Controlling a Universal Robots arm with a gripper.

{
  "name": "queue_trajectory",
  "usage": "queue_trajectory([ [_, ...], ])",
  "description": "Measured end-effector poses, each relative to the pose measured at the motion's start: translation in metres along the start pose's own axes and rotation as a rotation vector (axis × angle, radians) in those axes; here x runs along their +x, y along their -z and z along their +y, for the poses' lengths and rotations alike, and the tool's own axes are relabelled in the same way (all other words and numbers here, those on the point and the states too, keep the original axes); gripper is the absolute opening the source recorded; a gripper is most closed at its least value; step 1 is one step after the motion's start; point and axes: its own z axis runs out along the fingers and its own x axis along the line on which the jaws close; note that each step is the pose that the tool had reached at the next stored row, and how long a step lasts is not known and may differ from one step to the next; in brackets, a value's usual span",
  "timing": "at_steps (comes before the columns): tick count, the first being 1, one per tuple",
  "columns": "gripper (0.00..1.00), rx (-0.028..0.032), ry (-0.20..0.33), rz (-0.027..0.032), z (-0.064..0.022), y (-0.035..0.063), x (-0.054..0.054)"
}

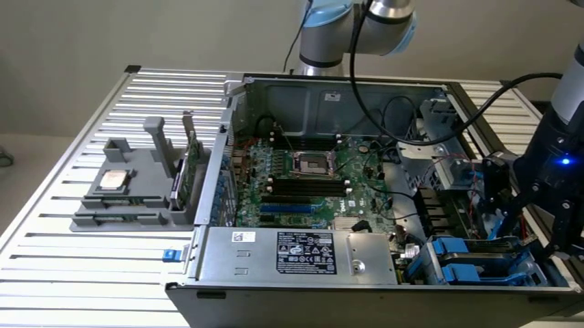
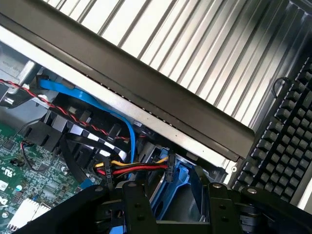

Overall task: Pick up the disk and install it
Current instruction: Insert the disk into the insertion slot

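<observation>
open computer case [image 1: 329,205] lies on the slatted metal table [image 1: 82,253]. motherboard [image 1: 310,184] faces up. power supply with white label [image 1: 306,251] sits at the near wall.

arm [image 1: 559,171] comes down on the exterior view's right and reaches into the case's near right corner, over the drive bay [image 1: 479,263], where blue plastic carriers show. blue status light is lit on the arm.

wrist view: gripper [image 2: 176,217] is low inside that corner with the disk [image 2: 179,189] directly between its two black sides. the disk's blue carrier frame shows, tilted, just beside the case wall [image 2: 146,105]. cannot tell whether the gripper is clamped on the carrier or slack around it, as the contact is hidden. cannot tell whether the disk is fully seated in the bay.

red, yellow and black power leads [image 2: 139,168] cross right above the disk, near the carrier's upper edge. a light blue data cable [image 2: 100,105] runs along under the case wall.

outside the case:
- black keyboard [image 2: 287,141] on the table beyond the wall.
- grey fixture [image 1: 137,198] on the exterior view's left, well apart from the arm.
- small silver cpu chip [image 1: 112,179] lying flat on the fixture.
- thin green circuit card [image 1: 187,174] standing upright in it.
</observation>
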Motion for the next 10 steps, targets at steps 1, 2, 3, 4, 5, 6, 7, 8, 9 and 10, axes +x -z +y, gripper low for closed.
queue_trajectory([
  [1,0.49,0.0003,-0.003,-0.0001,-0.0003,-0.0001,-0.0006],
  [2,0.49,0.0006,-0.007,-0.0001,-0.0007,-0.0003,-0.0015],
  [3,0.49,0.0009,-0.01,-0.0002,-0.0012,-0.0005,-0.0023],
  [4,0.49,0.0013,-0.014,-0.0004,-0.0018,-0.0007,-0.0032],
  [5,0.49,0.0018,-0.017,-0.0007,-0.0024,-0.0009,-0.0042],
  [6,0.49,0.0022,-0.021,-0.0009,-0.0029,-0.0011,-0.0051],
  [7,0.49,0.0026,-0.024,-0.001,-0.0035,-0.0013,-0.006],
  [8,0.49,0.0027,-0.026,-0.0011,-0.004,-0.0015,-0.0069],
  [9,0.49,0.0028,-0.029,-0.0008,-0.0045,-0.0018,-0.0078],
  [10,0.49,0.0028,-0.031,-0.0005,-0.005,-0.002,-0.0086],
])
